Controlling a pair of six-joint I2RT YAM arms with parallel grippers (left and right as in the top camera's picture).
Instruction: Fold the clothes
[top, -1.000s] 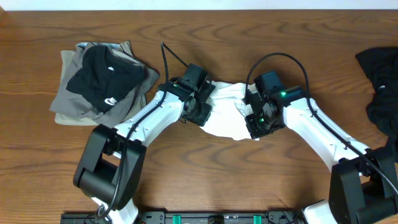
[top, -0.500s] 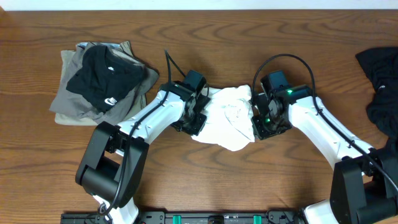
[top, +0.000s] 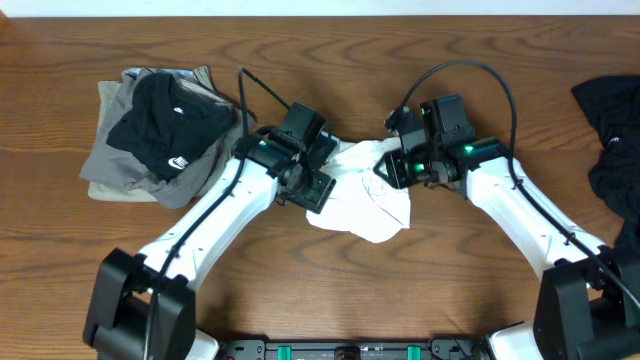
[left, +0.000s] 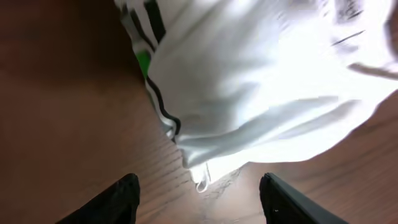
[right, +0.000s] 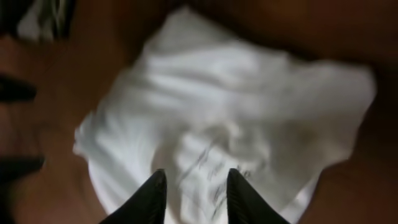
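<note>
White T-shirt (top: 365, 205) is lying bunched at the centre of the table (top: 330, 290). Left gripper (left: 199, 190) is hovering at its left edge, fingers spread wide and empty. The right gripper (right: 194, 180) is hovering above it, fingers parted and empty. Risk: closing here is likely pinching several crumpled layers together, dragging the shirt into a lump.

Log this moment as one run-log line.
white T-shirt: crumpled mid-table, not yet folded | left gripper: open, over its edge | right gripper: open, over it | garment pile: table's left side

One white T-shirt (top: 362, 205), one stack of darker clothes (top: 160, 130), one loose black garment (top: 615, 135), two robot arms (top: 215, 215) (top: 520, 205), one table (top: 330, 50)
</note>
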